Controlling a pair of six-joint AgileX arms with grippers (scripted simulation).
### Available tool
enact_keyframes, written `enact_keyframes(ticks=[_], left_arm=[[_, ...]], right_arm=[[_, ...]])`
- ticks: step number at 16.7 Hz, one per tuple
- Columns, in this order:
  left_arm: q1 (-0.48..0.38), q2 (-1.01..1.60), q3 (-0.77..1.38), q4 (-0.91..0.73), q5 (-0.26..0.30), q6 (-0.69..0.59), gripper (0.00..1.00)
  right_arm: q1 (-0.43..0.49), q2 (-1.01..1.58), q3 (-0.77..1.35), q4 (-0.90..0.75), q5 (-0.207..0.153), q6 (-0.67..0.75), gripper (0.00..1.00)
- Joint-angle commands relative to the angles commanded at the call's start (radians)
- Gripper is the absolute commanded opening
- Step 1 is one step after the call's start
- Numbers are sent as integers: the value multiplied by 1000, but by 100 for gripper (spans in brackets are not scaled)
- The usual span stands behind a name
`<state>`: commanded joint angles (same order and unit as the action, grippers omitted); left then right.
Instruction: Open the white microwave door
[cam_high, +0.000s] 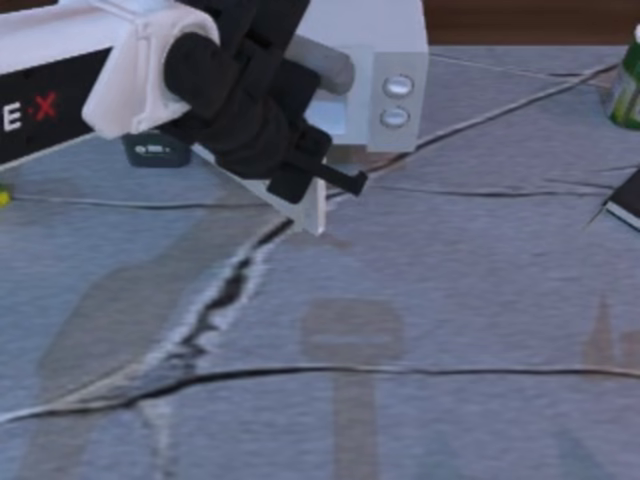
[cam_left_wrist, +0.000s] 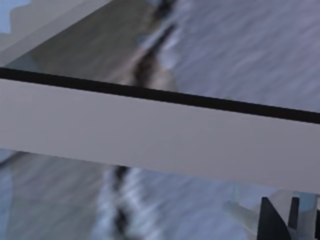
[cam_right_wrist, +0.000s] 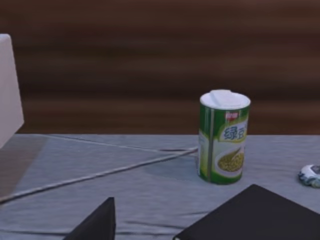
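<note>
While my left arm reaches across the upper left of the top view, my left gripper (cam_high: 335, 178) sits just in front of the boxy white microwave (cam_high: 385, 40), which stands at the upper middle of the frame against the far edge of the cracked blue-grey table (cam_high: 460, 300). Its two round silver knobs (cam_high: 397, 100) face forward on the right front panel. The flat white door (cam_high: 312, 205) is swung partway out, its free edge pointing toward the middle of the frame, and my black fingers (cam_high: 345, 180) lie right at that edge. Whether they are clamped on the door or merely against it, I cannot tell, because the wrist hides the contact.

From my left wrist view, a broad pale band with a dark line along its upper side, the door's edge (cam_left_wrist: 160, 135), crosses the whole frame very close to the camera, with the cracked table surface above and below it. One dark fingertip (cam_left_wrist: 272, 222) shows at the lower right corner.

A small dark grey block (cam_high: 157, 150) lies on the table just under my left arm. A green can with a white lid (cam_right_wrist: 223, 137) stands upright at the far right of the top view. Only part of a black, book-like object shows at the right border, well apart from the microwave, and my right arm is out of this view, so I cannot tell how its claw stands.
</note>
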<state>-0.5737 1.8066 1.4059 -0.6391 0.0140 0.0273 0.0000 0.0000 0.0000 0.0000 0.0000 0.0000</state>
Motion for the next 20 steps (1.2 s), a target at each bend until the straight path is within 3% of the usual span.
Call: enact_keyframes(ticks=[5,12,20], left_arm=[[-5,-2,-1,0,8,-1,0],[44,-56,-68,4,74,127,0],[45,-57,-69,5,75,129,0]], right_arm=[[0,0,0,0,0,0,100],[0,0,0,0,0,0,100],[0,0,0,0,0,0,100]])
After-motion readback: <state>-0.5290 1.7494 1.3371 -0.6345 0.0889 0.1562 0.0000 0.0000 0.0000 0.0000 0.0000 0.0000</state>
